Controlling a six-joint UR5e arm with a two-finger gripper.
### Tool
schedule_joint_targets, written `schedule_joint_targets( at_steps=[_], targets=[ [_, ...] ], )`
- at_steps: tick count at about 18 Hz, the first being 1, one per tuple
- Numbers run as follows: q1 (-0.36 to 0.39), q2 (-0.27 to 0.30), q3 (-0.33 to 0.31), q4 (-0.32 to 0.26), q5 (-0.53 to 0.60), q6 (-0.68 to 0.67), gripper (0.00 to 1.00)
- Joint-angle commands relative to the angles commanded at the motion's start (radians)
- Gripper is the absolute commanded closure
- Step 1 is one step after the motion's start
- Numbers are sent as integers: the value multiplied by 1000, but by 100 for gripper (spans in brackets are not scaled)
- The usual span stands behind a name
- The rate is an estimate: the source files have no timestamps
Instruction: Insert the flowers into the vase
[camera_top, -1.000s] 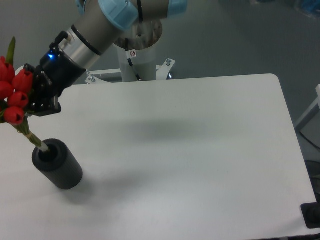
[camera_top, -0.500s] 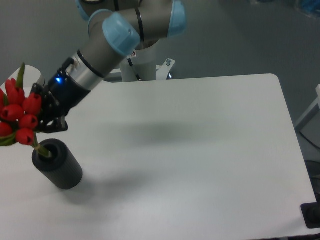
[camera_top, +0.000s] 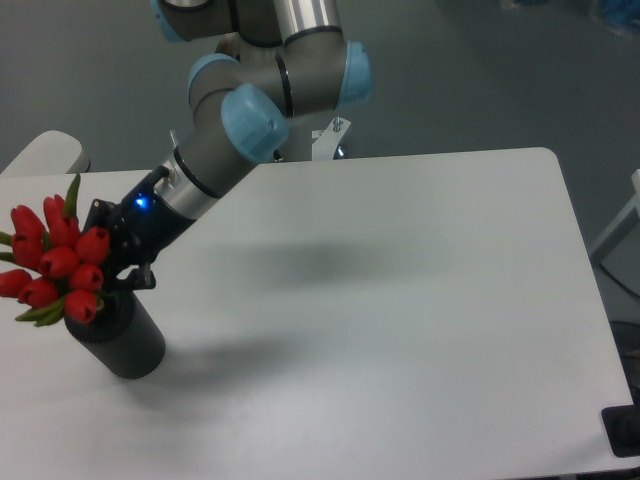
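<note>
The flowers (camera_top: 55, 262), a tight bunch of red tulip buds with green leaves, sit low over the top of the vase (camera_top: 122, 335), stems down inside its hole and out of sight. The vase is a dark grey cylinder standing upright at the table's left side. My gripper (camera_top: 100, 275) is right behind the bunch, just above the vase's rim, black fingers shut on the flowers' stems. The buds hide the fingertips and the vase's opening.
The arm's base column (camera_top: 290, 130) stands behind the white table's (camera_top: 400, 300) far edge. A rounded white surface (camera_top: 45, 152) lies at the far left. A dark block (camera_top: 625, 430) sits off the table's front right corner.
The gripper has come down and to the right with the bunch. The stems have sunk into the vase, so the buds now rest just above its rim.
</note>
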Motion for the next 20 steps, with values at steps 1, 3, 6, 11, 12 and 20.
schedule_joint_targets(
  at_steps=[1, 3, 6, 11, 12, 20],
  targets=[
    [0, -11, -2, 0, 0, 0, 73],
    [0, -21, 0, 0, 0, 0, 73],
    [2, -28, -2, 0, 0, 0, 44],
    [5, -31, -9, -2, 5, 0, 10],
    [6, -31, -14, -2, 5, 0, 6],
    [64, -25, -46, 3, 5, 26, 0]
  ],
)
